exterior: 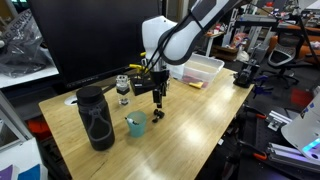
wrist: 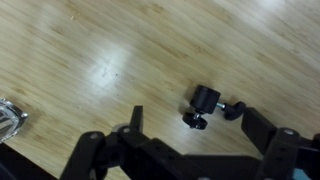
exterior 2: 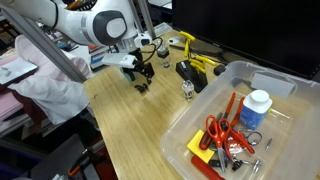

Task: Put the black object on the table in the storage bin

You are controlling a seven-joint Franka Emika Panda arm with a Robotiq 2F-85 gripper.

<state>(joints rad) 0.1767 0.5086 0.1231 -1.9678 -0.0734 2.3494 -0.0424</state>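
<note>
Light wood-grain counter (exterior: 190, 120) in a cluttered lab, w/ monitors and gear behind. The end effector (wrist: 190, 112) hangs low over it, fingers spread wide and holding nothing. The black object (wrist: 205, 103) lies on the wood between them in the wrist view, but off-centre, w/ its small knob right by one finger. Main risk, imo: closing from here makes that finger hit first, so the lumpy piece gets shoved or rolled rather than pinched, or is caught only by the knob and squirts out. It's tiny, so a grasp set too high closes on air, and one too low scrapes the fingertips on the counter. The storage bin (exterior: 203, 68) sits well apart at the counter's far end. A weak pinch could drop the piece on the way, esp. near the small jar (exterior 2: 187, 90) and the flat black-and-yellow piece (exterior 2: 192, 68) along that side. Red scissors (exterior 2: 225, 135) already lie in the bin, so a hard release might bounce it.
</note>
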